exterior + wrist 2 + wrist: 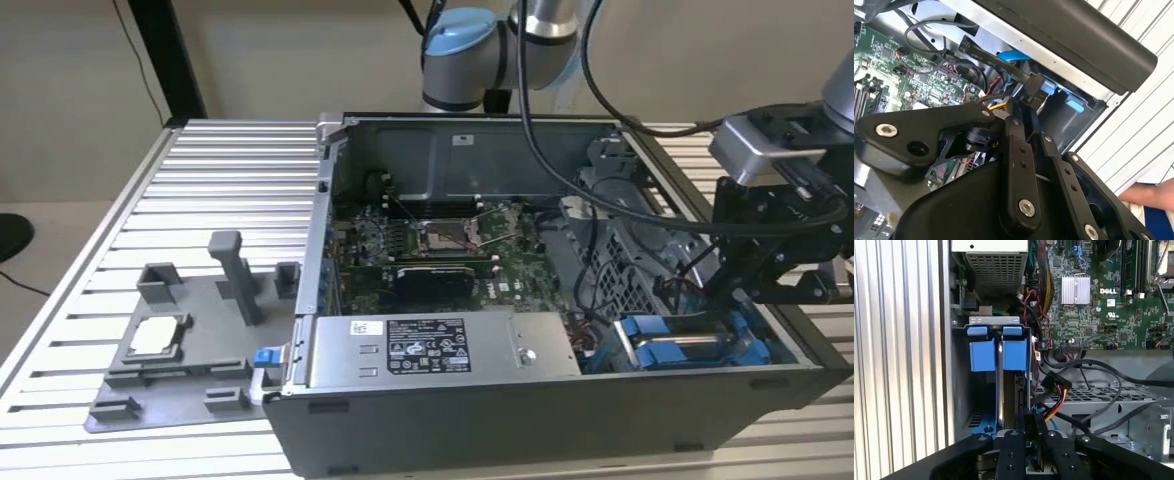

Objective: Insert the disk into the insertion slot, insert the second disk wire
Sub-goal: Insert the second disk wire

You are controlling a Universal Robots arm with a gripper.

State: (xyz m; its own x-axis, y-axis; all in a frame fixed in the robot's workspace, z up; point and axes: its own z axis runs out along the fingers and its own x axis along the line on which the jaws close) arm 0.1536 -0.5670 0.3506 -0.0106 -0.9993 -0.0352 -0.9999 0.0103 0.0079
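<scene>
Two bright blue plastic carriers stand side by side in one grey perforated metal drive cage point(645, 272). The silver-grey disk point(1015, 354) sits down in its insertion slot point(994, 320). One black gripper point(1028, 106) hangs over them. The second wrist view shows its jaws closed on a black wire plug point(1035, 90). The exterior view adds the open grey computer case point(534, 420), ribbed tabletop point(200, 170) and one grey fixture tray point(187, 392).

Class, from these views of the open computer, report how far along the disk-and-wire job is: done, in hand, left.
Done: two blue disk carriers sit side by side in the insertion slot. In hand: the gripper is at a black wire connector beside them. Left: the connector's seating cannot be seen, so count the wire as unfinished.
</scene>
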